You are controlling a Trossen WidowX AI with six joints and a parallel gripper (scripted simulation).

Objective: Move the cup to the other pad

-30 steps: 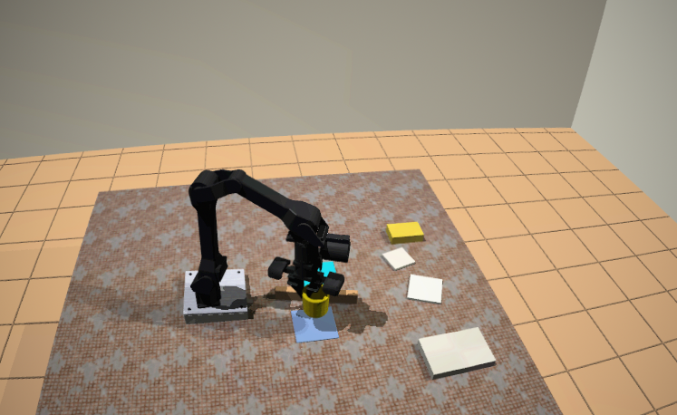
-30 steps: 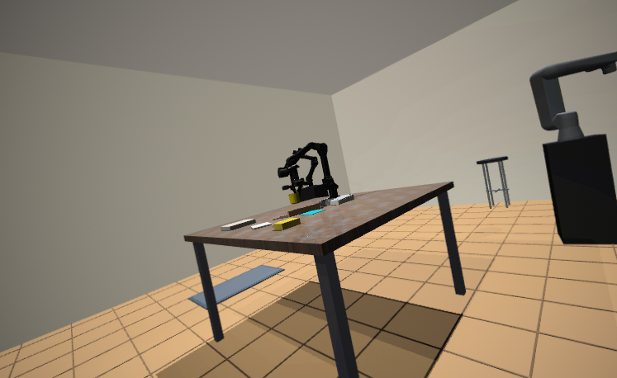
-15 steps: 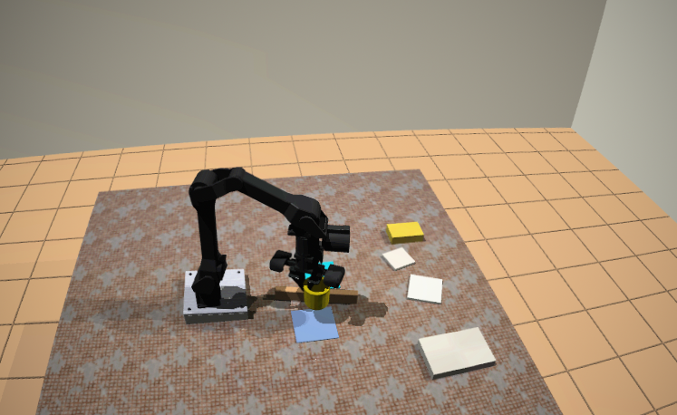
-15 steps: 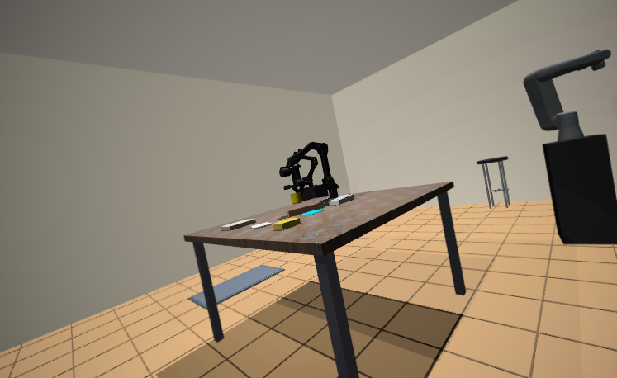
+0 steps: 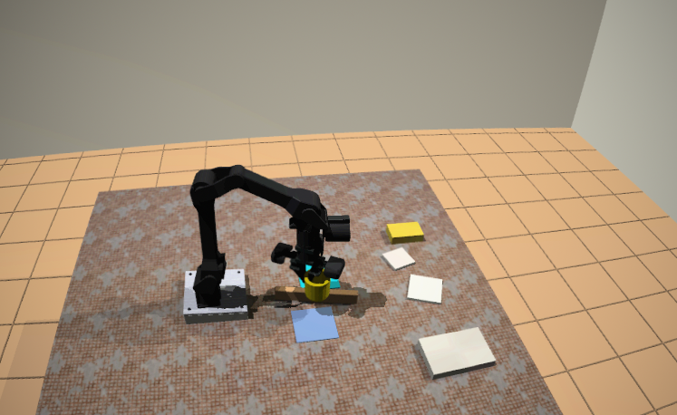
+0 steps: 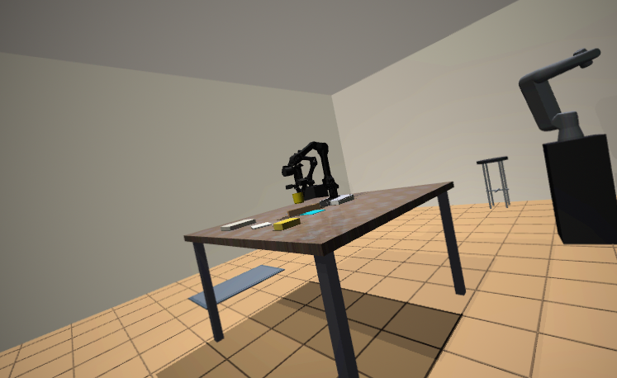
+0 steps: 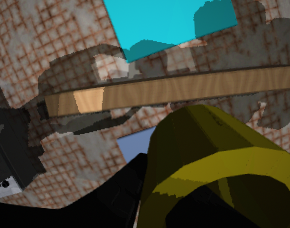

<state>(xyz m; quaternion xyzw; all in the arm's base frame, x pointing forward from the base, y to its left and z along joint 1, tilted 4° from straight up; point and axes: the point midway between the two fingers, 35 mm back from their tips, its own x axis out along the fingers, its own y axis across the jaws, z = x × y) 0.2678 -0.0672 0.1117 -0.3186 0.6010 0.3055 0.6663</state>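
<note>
From the top view you've got the gripper clamped on the yellow cup, which hangs above the wooden bar, between the light blue pad and the cyan pad that peeks out behind it.

In the exterior view the cup is clearly off the table, hanging under the arm.

On the wrist cam the cup fills the lower right, rim towards you, with the bar crossing mid-frame and the cyan pad up top. You can't see the marbles.
</note>
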